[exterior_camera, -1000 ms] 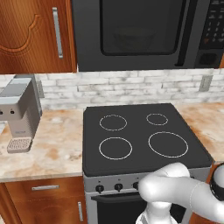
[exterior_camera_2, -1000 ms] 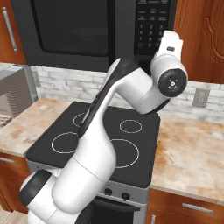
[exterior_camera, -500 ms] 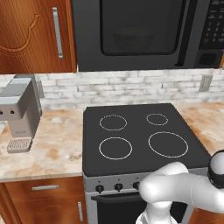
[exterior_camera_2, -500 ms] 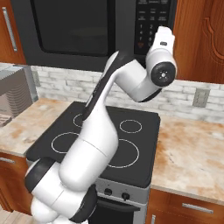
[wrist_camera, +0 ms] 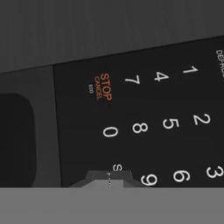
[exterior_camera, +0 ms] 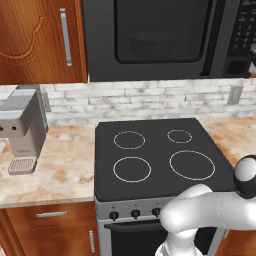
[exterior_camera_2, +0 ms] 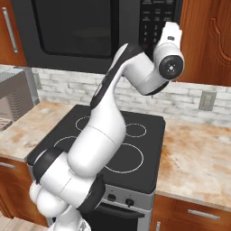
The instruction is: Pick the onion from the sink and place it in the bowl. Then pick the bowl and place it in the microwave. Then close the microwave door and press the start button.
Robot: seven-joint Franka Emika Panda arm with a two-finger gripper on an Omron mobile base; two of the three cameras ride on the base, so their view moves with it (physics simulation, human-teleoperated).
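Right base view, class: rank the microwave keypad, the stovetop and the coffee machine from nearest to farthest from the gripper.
1. The microwave keypad: top centre, right at the gripper, whose shut tips meet it.
2. The stovetop: below the gripper, at picture centre.
3. The coffee machine: far left edge, on the counter.

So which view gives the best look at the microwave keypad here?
The hand view: the keypad is close enough to read its digits and the orange STOP/CANCEL label. In the right base view the keypad is small and partly behind the arm; the left base view catches the keypad at its edge.
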